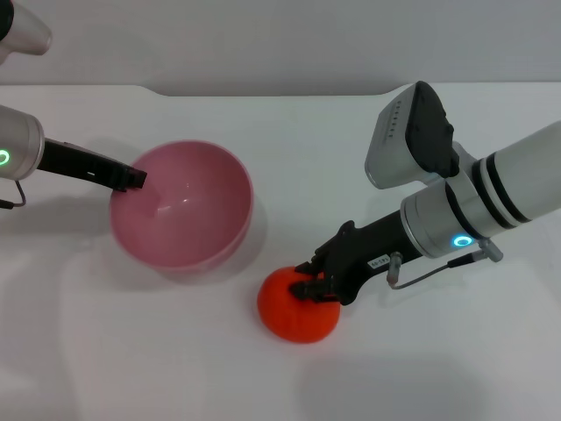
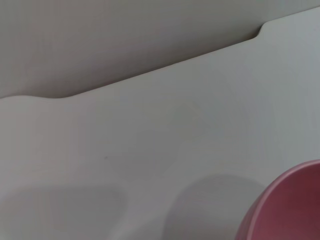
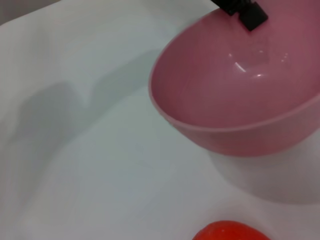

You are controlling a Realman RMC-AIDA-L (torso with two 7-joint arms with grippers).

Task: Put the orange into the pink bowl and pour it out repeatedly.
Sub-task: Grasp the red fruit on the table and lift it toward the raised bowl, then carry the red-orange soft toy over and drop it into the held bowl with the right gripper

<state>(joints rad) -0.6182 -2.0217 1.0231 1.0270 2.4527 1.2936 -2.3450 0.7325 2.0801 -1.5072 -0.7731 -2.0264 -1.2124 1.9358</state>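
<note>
Nearest the robot, the orange (image 1: 298,306) sits on the white table (image 1: 131,368), outside the bowl and a little to its right and nearer side. The right gripper (image 1: 313,282) reaches in from the right and sits on the fruit's top, its black fingers closing around the upper part of the orange. In the right wrist view only a sliver of the orange (image 3: 231,230) shows, with the bowl (image 3: 235,95) beyond it.

Farther back and to the left, the pink bowl (image 1: 182,206) is tilted, its opening turned toward the orange and the robot. The left gripper (image 1: 131,178) comes in from the left and its dark fingers pinch the bowl's rim on the left side, one tip lying inside the wall. In the left wrist view just an edge of the bowl (image 2: 290,210) appears against the table (image 2: 150,150).
</note>
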